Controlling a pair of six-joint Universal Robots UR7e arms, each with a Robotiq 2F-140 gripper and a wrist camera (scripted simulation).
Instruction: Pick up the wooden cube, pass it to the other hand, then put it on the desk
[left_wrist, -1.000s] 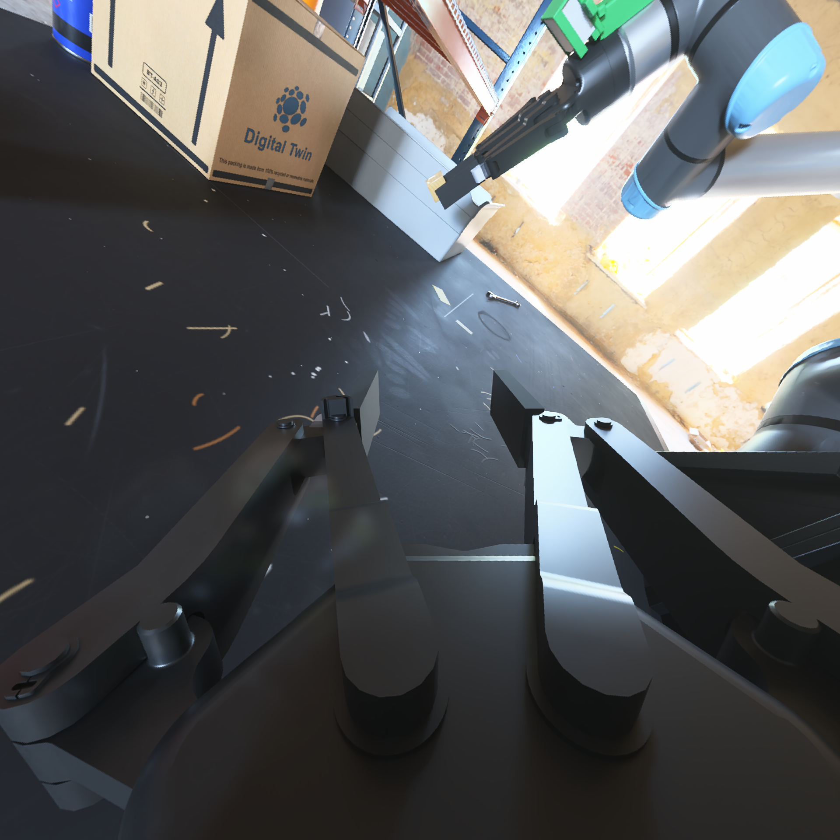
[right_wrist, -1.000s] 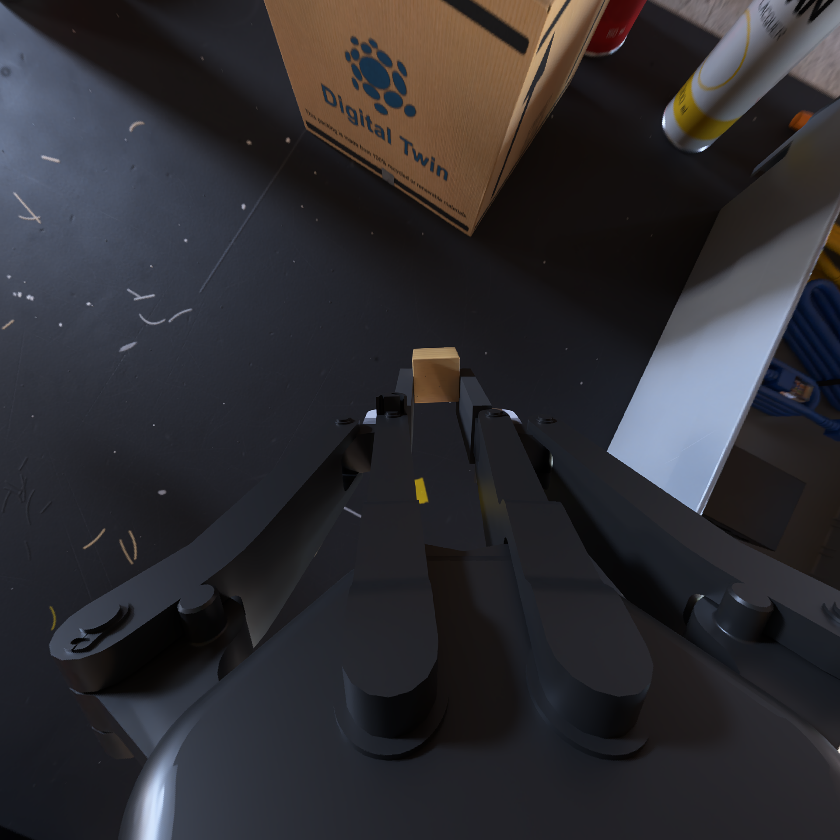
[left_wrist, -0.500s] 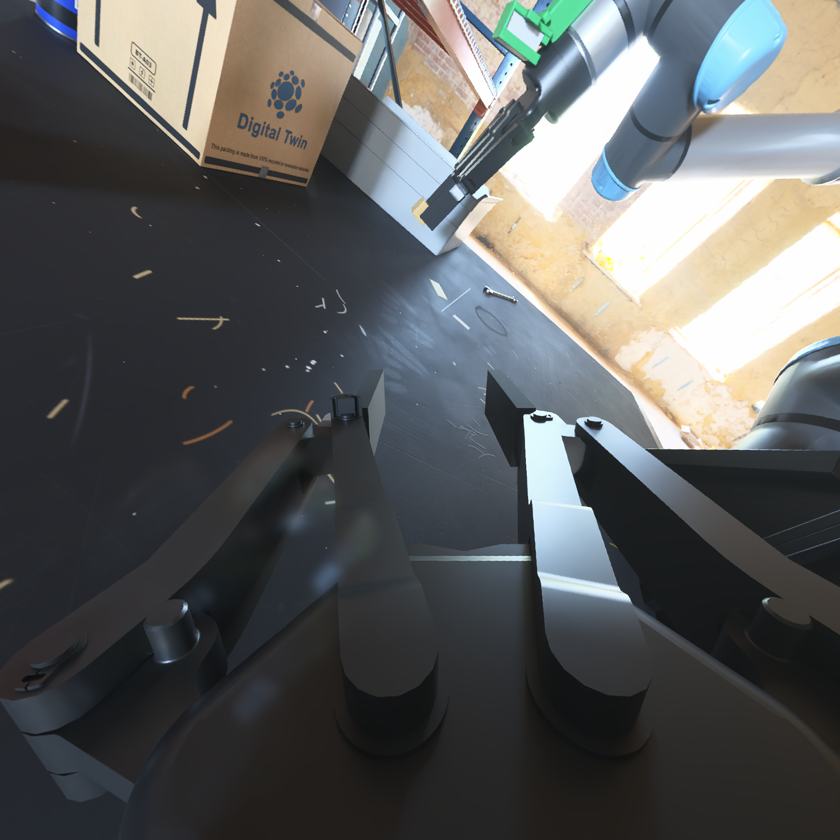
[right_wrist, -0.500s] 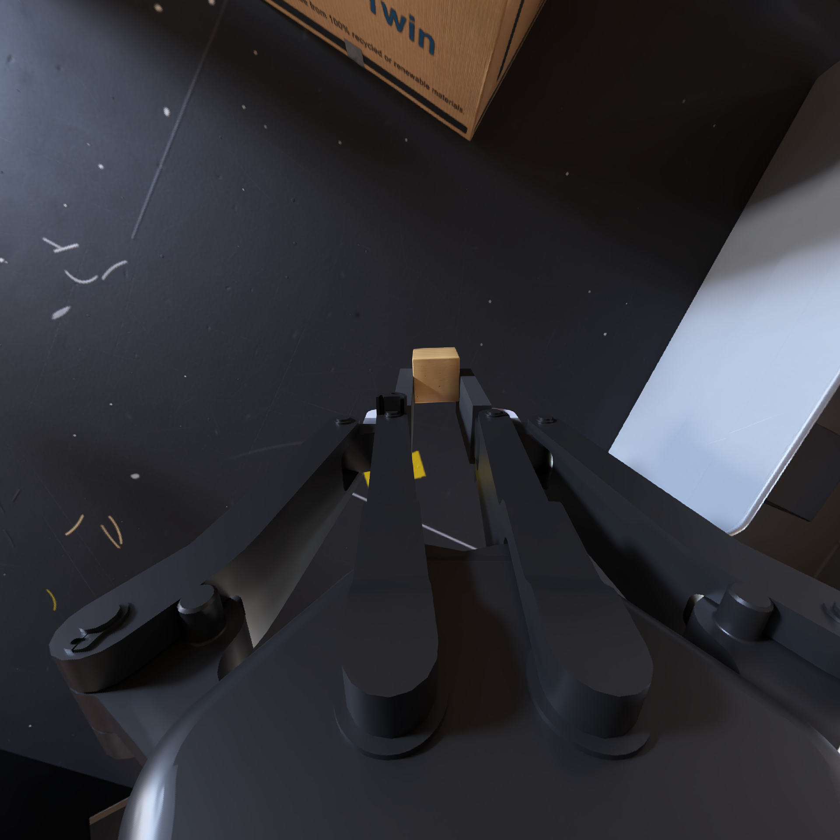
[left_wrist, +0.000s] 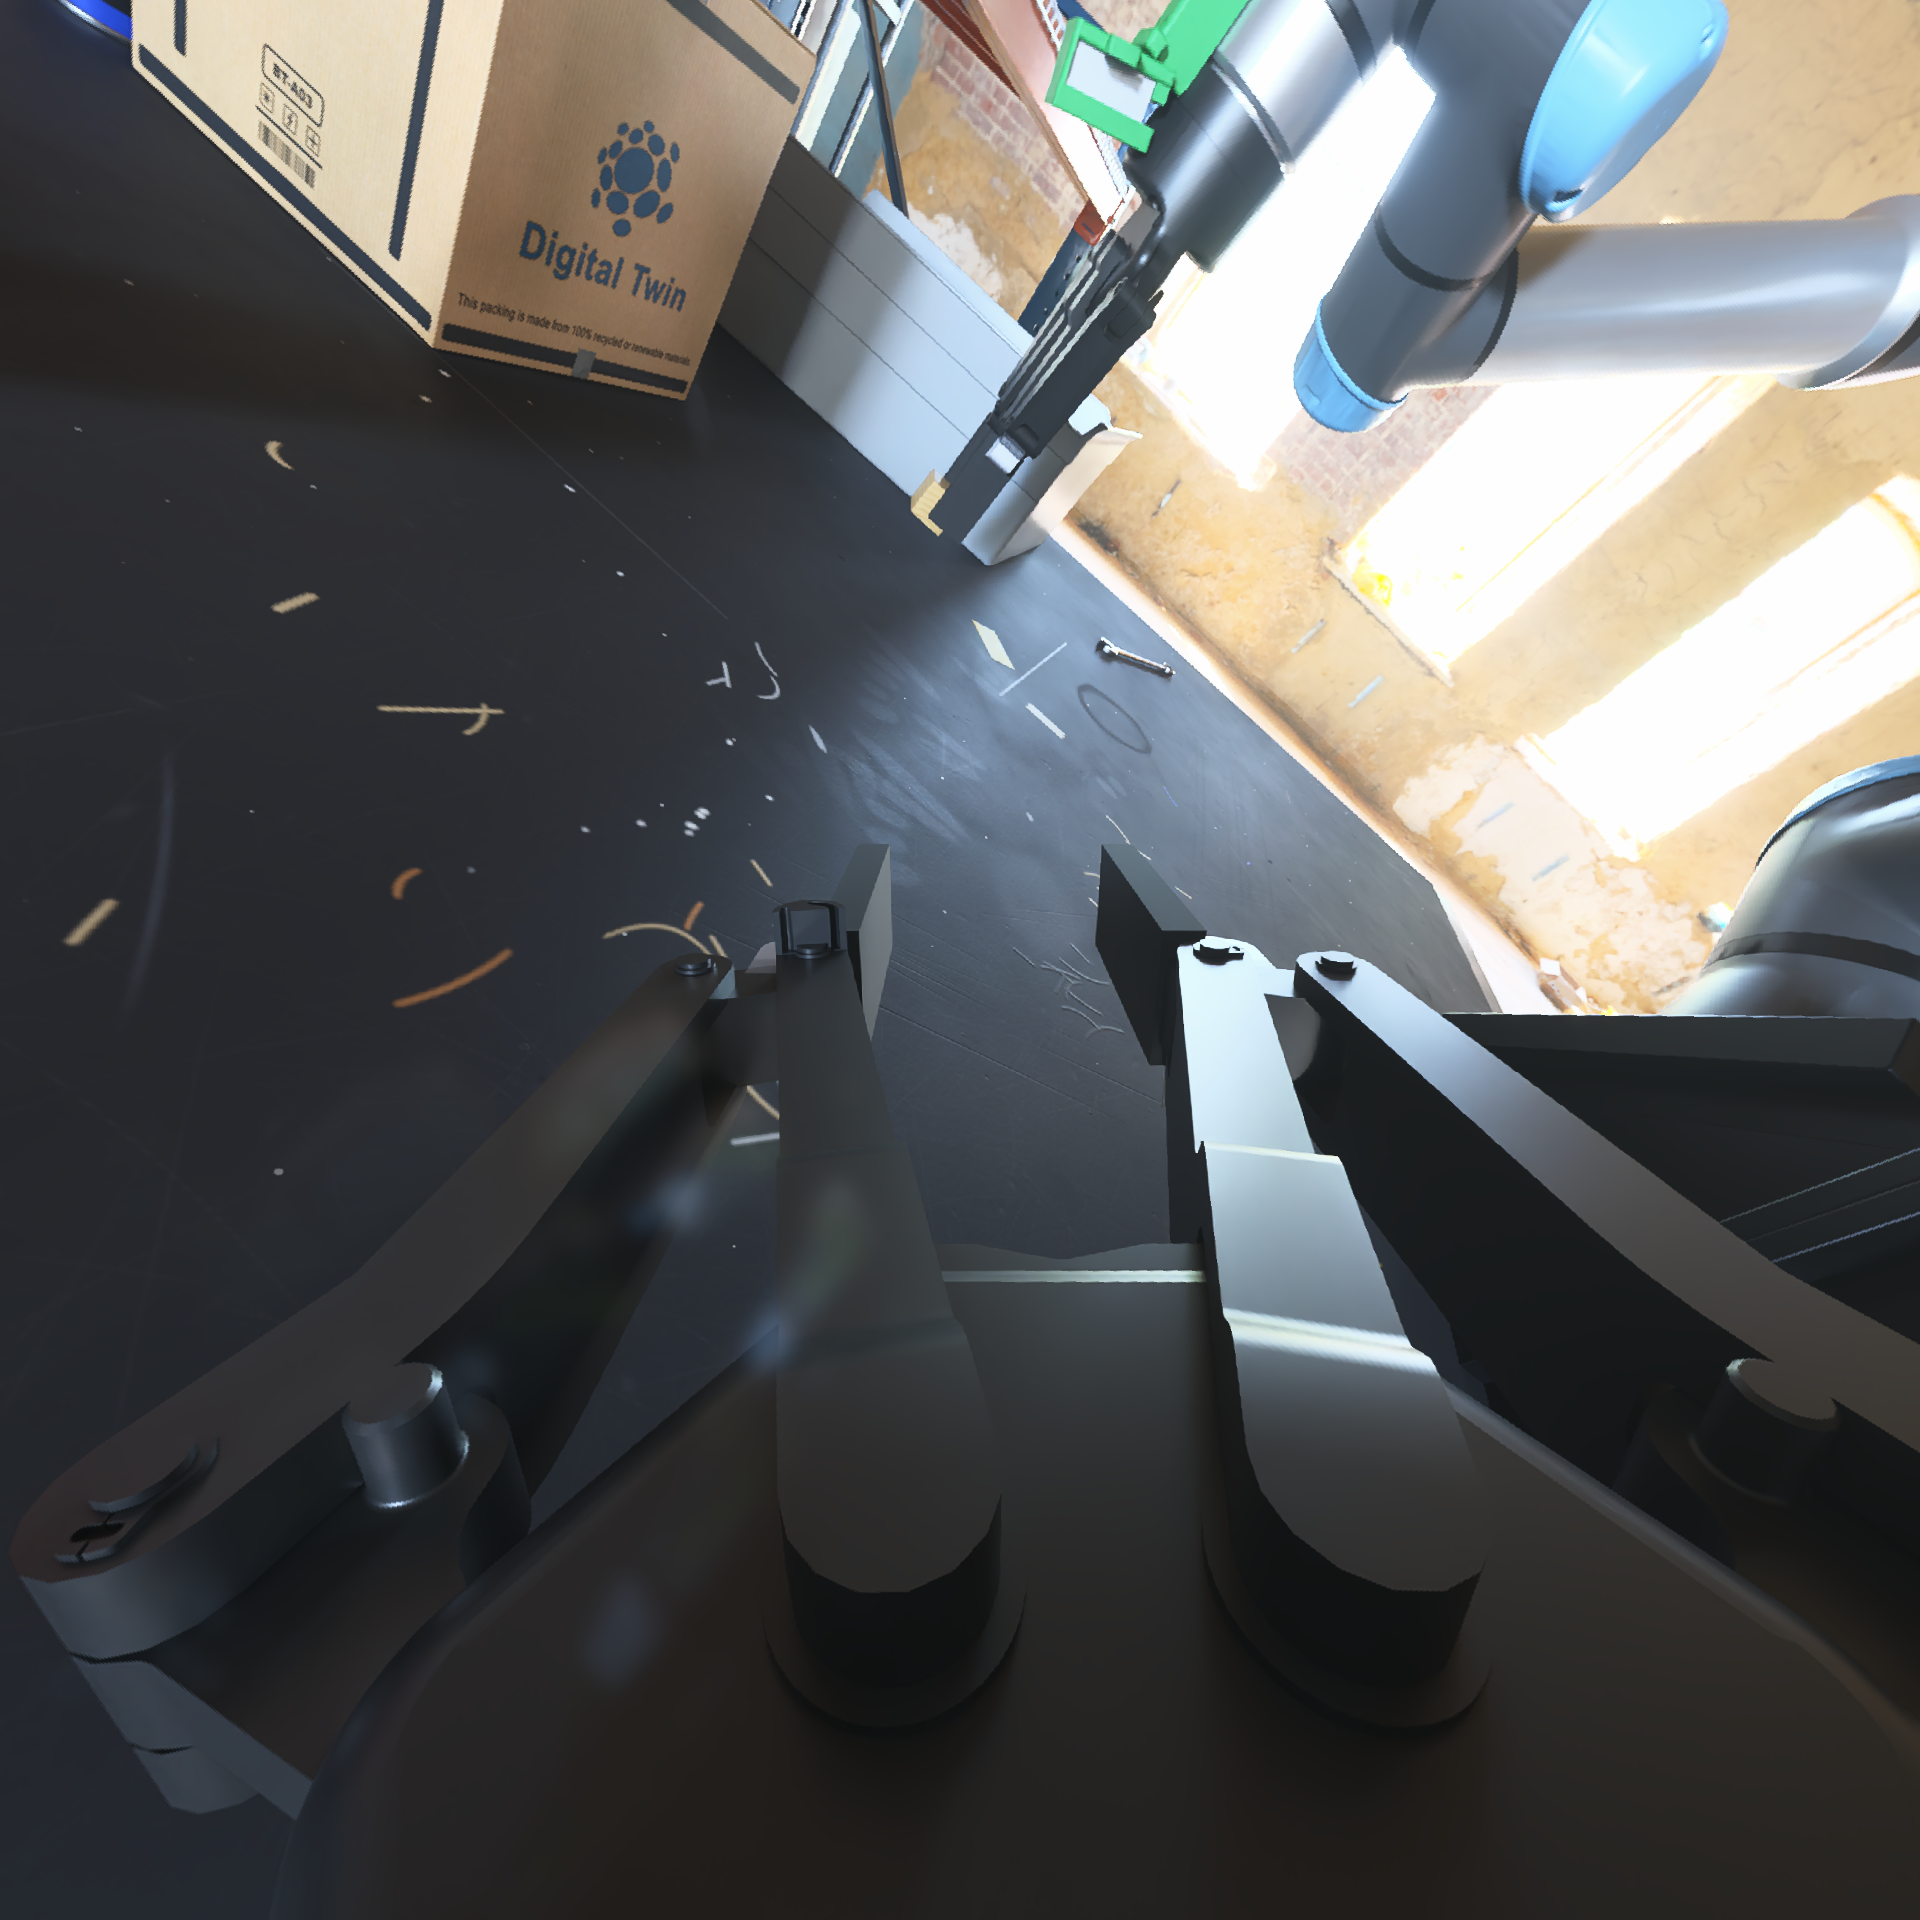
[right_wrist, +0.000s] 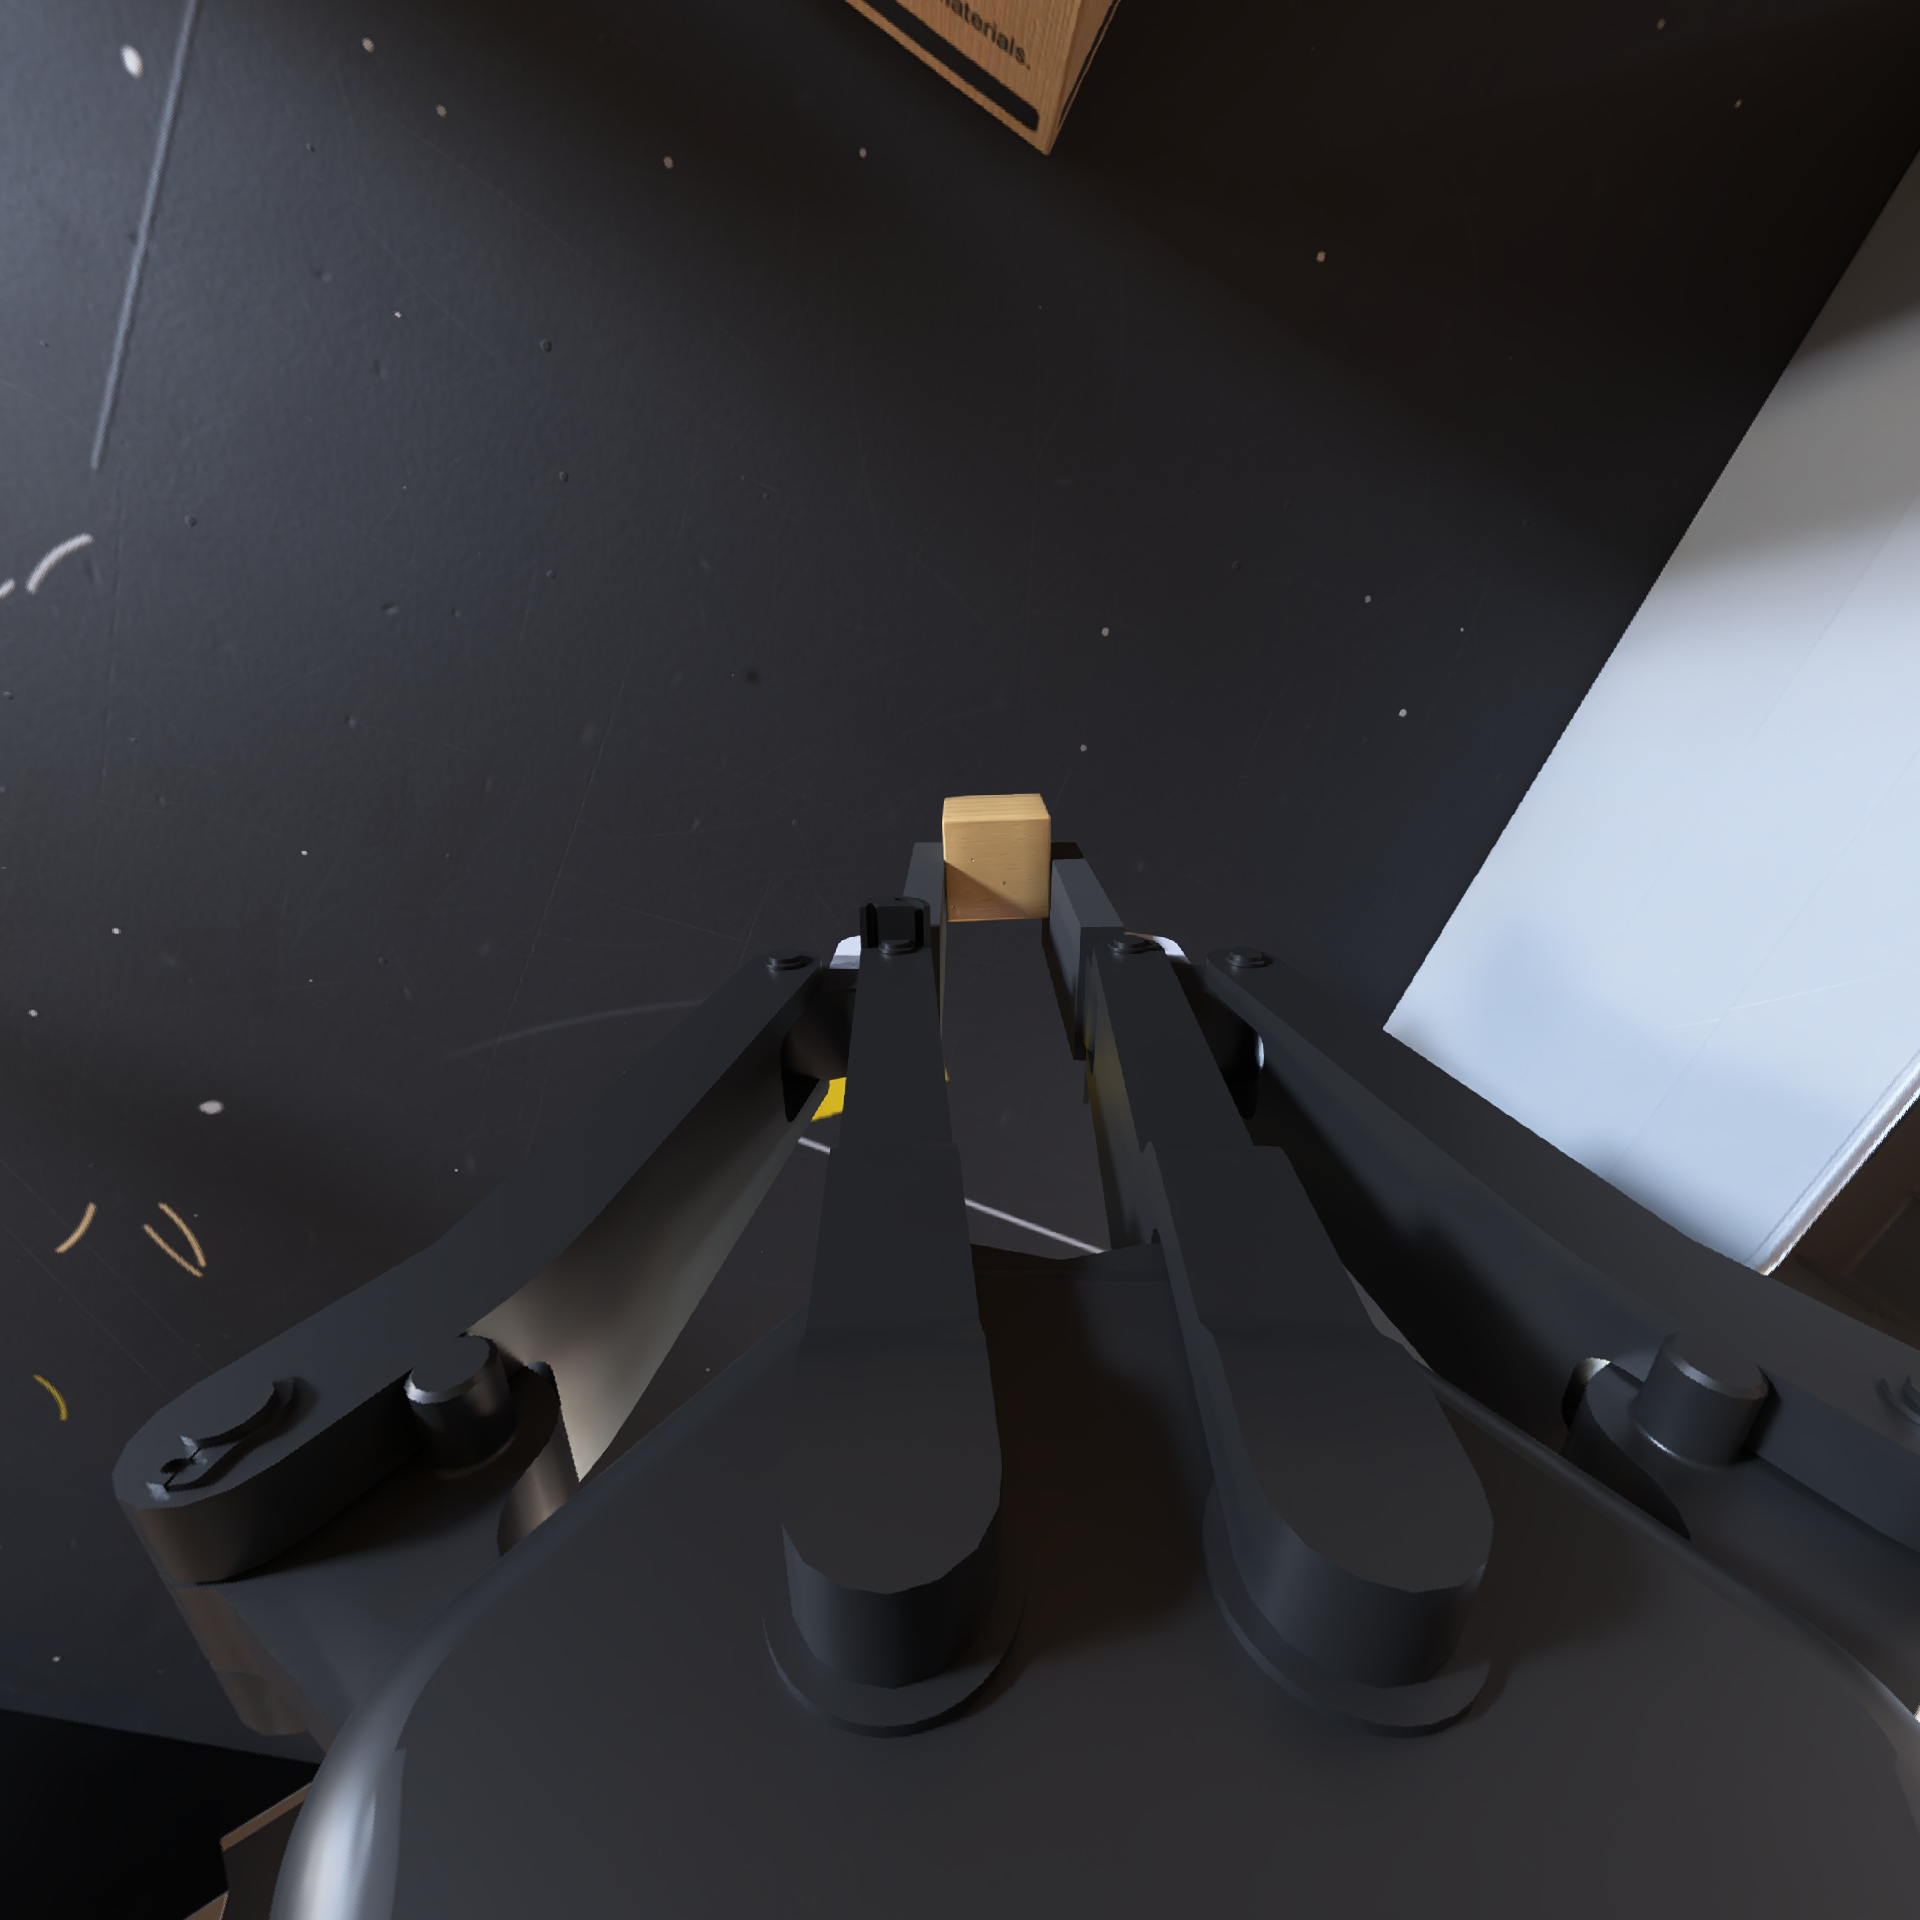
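The right end effector (right_wrist: 995, 868) grips the small light-brown wooden cube (right_wrist: 993, 854) at its fingertips above the scuffed black bench (right_wrist: 520, 520), the left end effector (left_wrist: 992, 914) stands wide and empty, and the brown cardboard box (left_wrist: 488, 166) bears blue printed markings.

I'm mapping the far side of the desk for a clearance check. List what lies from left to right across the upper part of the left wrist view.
cardboard box → grey case → wooden cube, clamped in the right gripper → small metal wrench on the black desk.
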